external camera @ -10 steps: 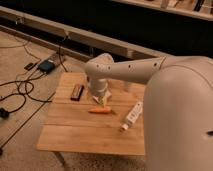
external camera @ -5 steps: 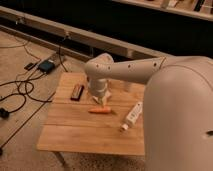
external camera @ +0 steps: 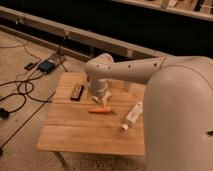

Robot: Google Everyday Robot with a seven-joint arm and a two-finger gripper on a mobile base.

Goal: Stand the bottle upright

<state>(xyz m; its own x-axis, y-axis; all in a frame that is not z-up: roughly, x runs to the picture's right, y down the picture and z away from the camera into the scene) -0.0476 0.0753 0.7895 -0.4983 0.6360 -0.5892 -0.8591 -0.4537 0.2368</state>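
Note:
The slim white bottle (external camera: 132, 115) lies on its side on the right part of the wooden table (external camera: 80, 132), its narrower cap end toward the front. A small dark mark shows on its side. My gripper (external camera: 102, 101) hangs from the white arm (external camera: 125, 72) over the middle of the table, well left of the bottle and high above an orange carrot-like object (external camera: 100, 110). It does not touch the bottle.
A dark flat rectangular item (external camera: 76, 92) lies at the table's left back. Cables (external camera: 20, 92) and a small box (external camera: 46, 66) lie on the floor to the left. A low ledge (external camera: 75, 35) runs behind the table. The robot's white body fills the right side.

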